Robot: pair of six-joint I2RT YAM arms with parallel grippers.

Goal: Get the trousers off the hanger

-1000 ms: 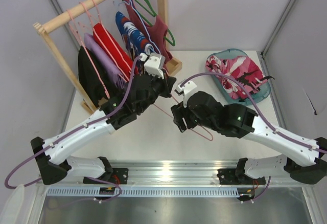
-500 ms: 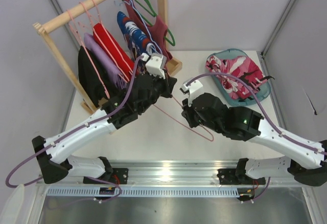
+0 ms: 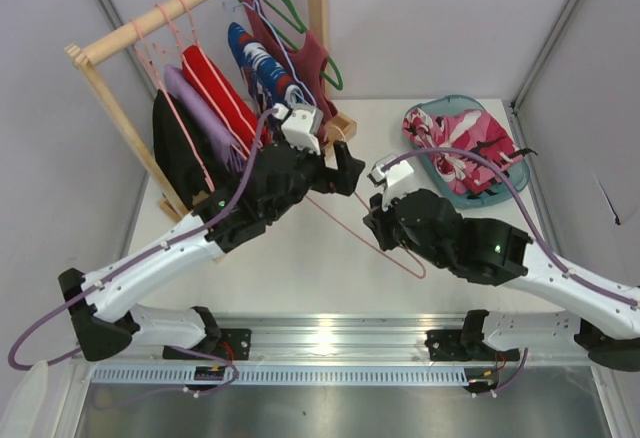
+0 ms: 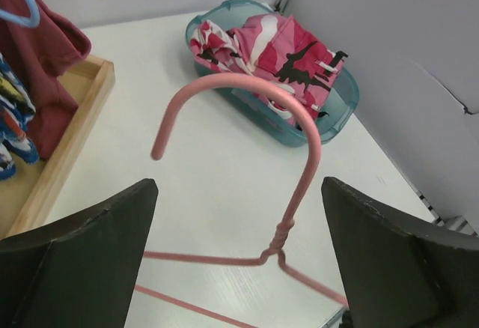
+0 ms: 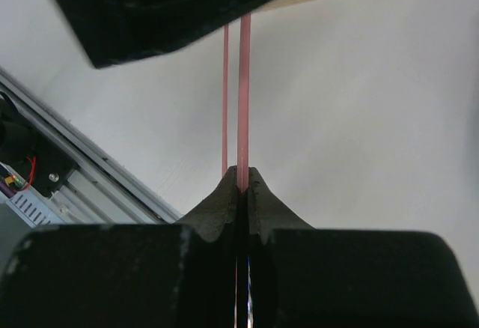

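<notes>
My right end effector (image 5: 242, 182) is pressed fully together on one thin wire of the hanger (image 4: 247, 81). In the right wrist view the pink wire runs straight out from between my fingertips, and a second bar of the frame runs alongside it, just to the left. My left end effector (image 4: 239, 193) is spread wide and grips nothing. The hanger's hook and twisted neck show in the gap ahead of its two dark fingers (image 4: 82, 246), and I see no contact between them and the wire.

From above, both of my arms reach in toward the middle of the counter (image 4: 187, 186), and the hanger stretches between them at a slant, with its lower corner pointing toward the near right. The hanger is bare.

The trousers (image 4: 284, 43) lie bunched in a teal basket (image 4: 333, 118) at the far right of the counter, well apart from the hanger and from both end effectors. Their pink, red, white and black patches fill most of the basket.

At the far left stands a wooden rack (image 3: 170, 13) with several garments hanging from it on other hangers. A corner of its base sits just beside my left wrist.
</notes>
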